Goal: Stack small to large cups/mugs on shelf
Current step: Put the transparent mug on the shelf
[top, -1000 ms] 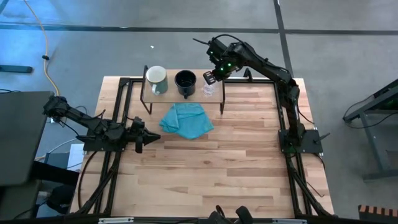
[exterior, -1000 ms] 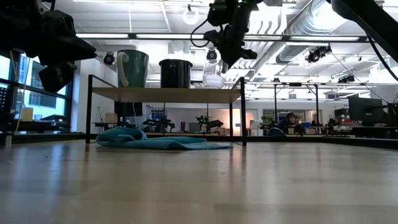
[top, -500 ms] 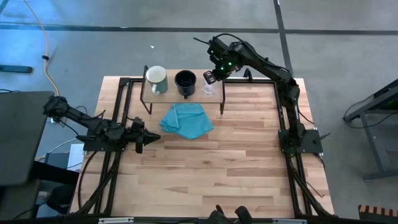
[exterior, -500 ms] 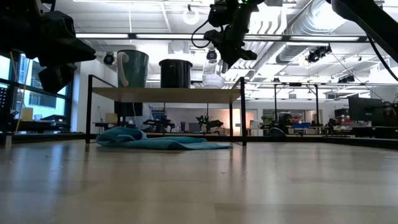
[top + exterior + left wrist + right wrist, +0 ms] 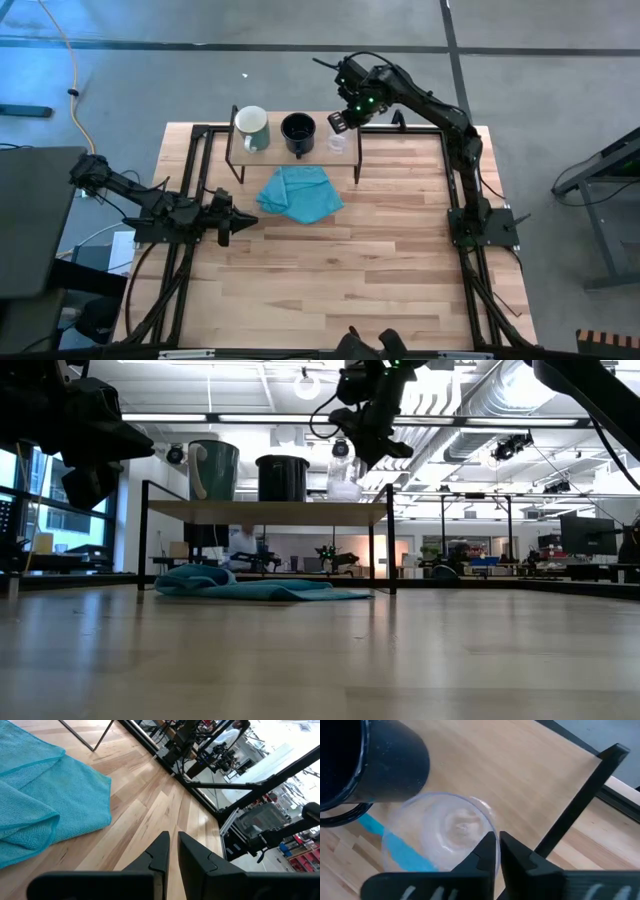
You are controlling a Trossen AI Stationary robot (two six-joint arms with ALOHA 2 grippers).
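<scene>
The low wooden shelf (image 5: 275,152) stands at the table's far side. On it, left to right, stand a pale white-green mug (image 5: 252,127), a black mug (image 5: 298,131) and a clear glass cup (image 5: 338,146), each resting on its base. My right gripper (image 5: 497,840) is above the glass cup at the shelf's right end, shut on its rim. In the low view the cup (image 5: 343,482) stands on the shelf board (image 5: 260,511). My left gripper (image 5: 240,222) is shut and empty, well above the table near its left edge. My right gripper holds the glass cup by its rim (image 5: 489,822), on the side away from the black mug (image 5: 375,765). The fingers come from above, slanting down, with the thin glass wall between them. The cup stands upright with its base on the shelf.
A crumpled teal cloth (image 5: 300,193) lies on the table just in front of the shelf, and shows in the left wrist view (image 5: 40,795). The shelf's thin black legs (image 5: 580,795) stand by the cup. Bare tabletop (image 5: 350,270) stretches toward the near edge.
</scene>
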